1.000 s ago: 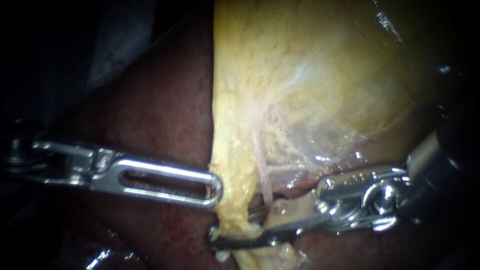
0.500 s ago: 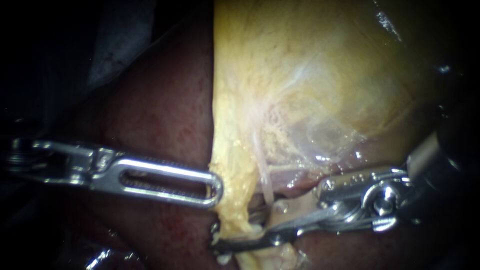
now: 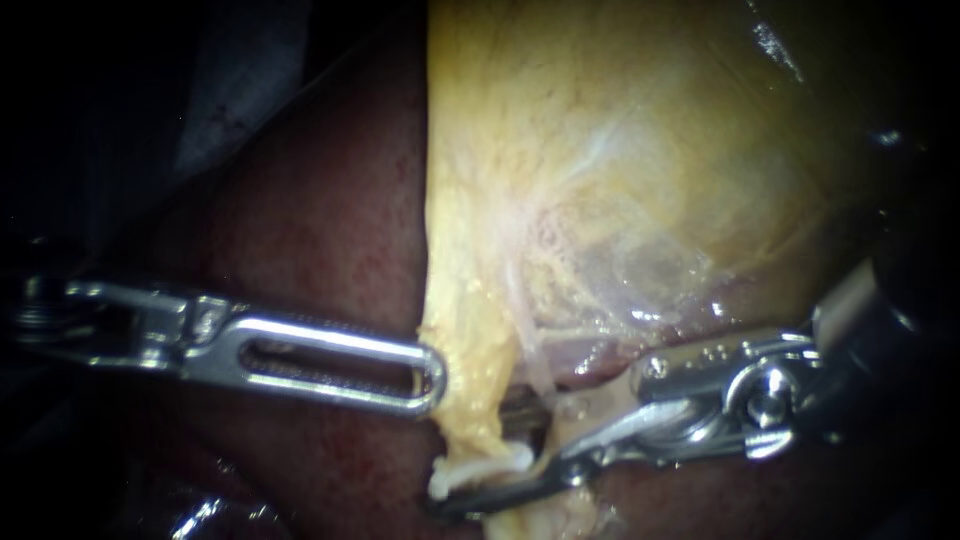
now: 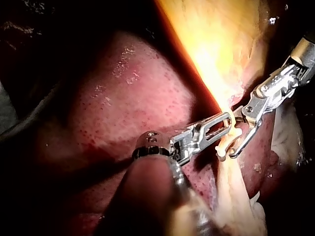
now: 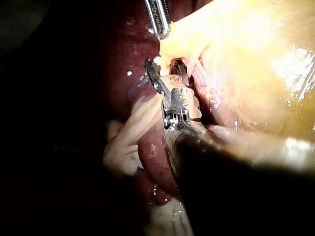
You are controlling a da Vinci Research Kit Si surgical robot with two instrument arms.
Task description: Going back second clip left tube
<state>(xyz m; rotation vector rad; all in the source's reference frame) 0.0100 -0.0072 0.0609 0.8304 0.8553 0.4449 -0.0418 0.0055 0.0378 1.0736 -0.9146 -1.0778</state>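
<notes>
Your left instrument [image 3: 435,378]: slotted steel jaws lie together, rounded tip against the lumpy yellow strand [image 3: 470,330]. A pale clip [image 3: 465,470] crosses the strand's lower end. Your right instrument [image 3: 488,455]: thin jaws parted, gripping nothing, straddling that clip over glossy dark-red liver [image 3: 320,250].

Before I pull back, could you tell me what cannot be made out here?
Endoscope view: yellow tissue hides one jaw of the right instrument and whatever lies behind.
Left wrist view: the blurred shaft of the left instrument covers liver beneath it.
Right wrist view: blurred right shaft blocks tissue under it.
</notes>
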